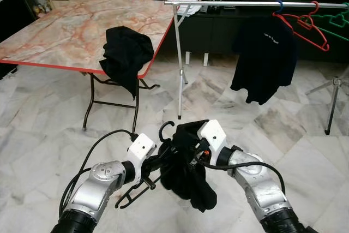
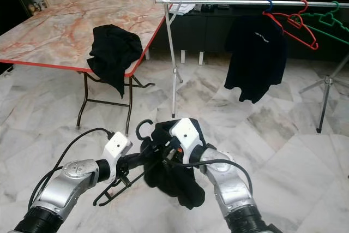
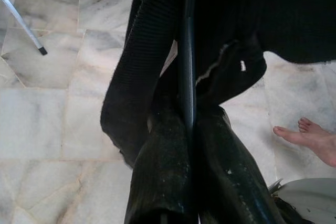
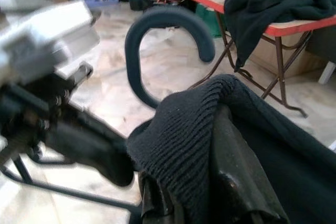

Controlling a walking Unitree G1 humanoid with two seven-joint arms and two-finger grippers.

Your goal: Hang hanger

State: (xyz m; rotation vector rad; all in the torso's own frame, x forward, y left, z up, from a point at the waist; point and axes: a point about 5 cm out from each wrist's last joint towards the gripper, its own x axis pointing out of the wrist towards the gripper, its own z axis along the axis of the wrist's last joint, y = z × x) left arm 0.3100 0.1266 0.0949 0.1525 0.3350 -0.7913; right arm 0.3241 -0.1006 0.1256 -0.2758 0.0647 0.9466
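A black hanger [image 1: 143, 181] with a curved hook [image 1: 165, 129] carries a bunched black garment [image 1: 188, 173], held low above the floor.

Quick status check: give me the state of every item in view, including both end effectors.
Left end effector: shut on black hanger.
Right end effector: shut on held shirt.
Black hanger: held, hook up, not yet on rail.
Held shirt: draped on black hanger.
Rail: upright.
Hung shirt: hanging from rail.
Red hanger: on rail, bare.
Green hanger: on rail, bare.
Table shirt: crumpled over table edge.
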